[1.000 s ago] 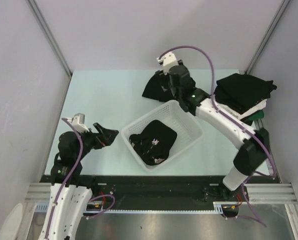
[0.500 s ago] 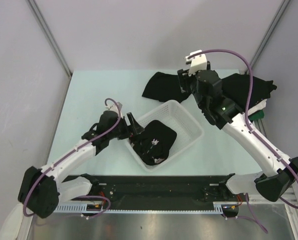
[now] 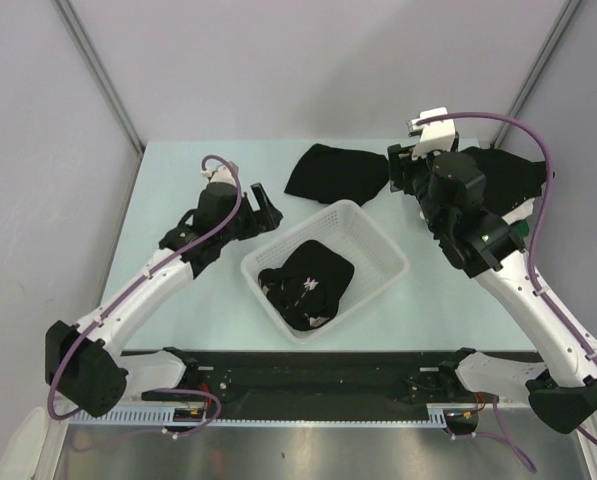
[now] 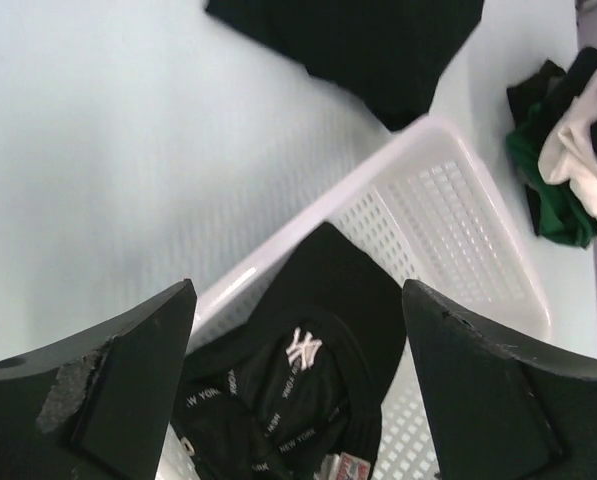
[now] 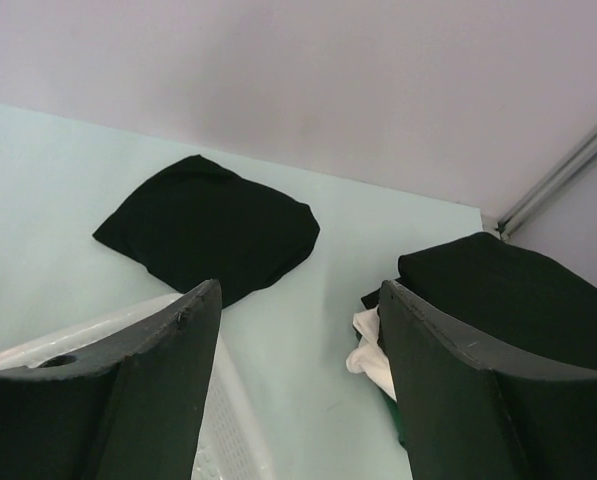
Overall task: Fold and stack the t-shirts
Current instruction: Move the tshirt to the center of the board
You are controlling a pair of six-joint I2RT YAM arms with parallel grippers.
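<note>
Pale green tabletop (image 3: 178,180): a white plastic mesh basket (image 3: 383,250) holds a crumpled black lettered t-shirt (image 3: 308,285), just near-right of the spread, empty left gripper (image 3: 265,203), the closer arm. Farther, the spread right gripper (image 3: 398,172) hangs between a folded black t-shirt (image 3: 336,172) and the stack (image 3: 513,180).
</note>
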